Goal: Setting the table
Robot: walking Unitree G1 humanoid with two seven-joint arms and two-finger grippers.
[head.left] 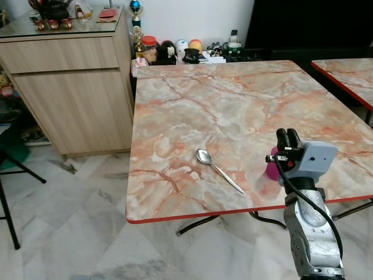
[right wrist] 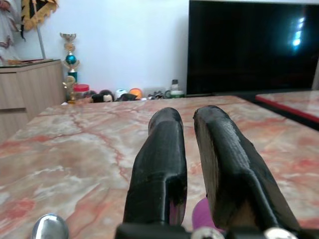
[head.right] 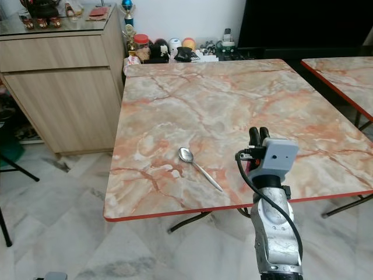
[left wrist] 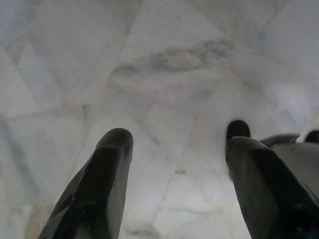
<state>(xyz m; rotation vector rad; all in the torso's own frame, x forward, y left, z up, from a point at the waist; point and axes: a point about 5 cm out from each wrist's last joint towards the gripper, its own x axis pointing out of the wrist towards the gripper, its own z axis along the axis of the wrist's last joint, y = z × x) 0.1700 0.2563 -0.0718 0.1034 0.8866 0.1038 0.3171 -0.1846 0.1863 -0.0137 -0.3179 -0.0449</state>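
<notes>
Your shiny metal spoon point(head.left: 218, 168) lies flat on the glossy pink-marbled tabletop with its red rim point(head.left: 245, 211), just left of your right claw point(head.left: 288, 140). That claw's matte black fingers stand nearly together above a small purple object point(right wrist: 203, 213), near the front edge. Bare marble stretches beyond. Your left claw point(left wrist: 174, 144) hangs spread over pale floor tiles point(left wrist: 149, 59).

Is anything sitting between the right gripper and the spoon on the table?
Nothing visible does. The spoon lies alone on the marble table, to the left of the right gripper, with bare tabletop between them. A purple object sits under the gripper itself, mostly hidden, off the line to the spoon.
</notes>
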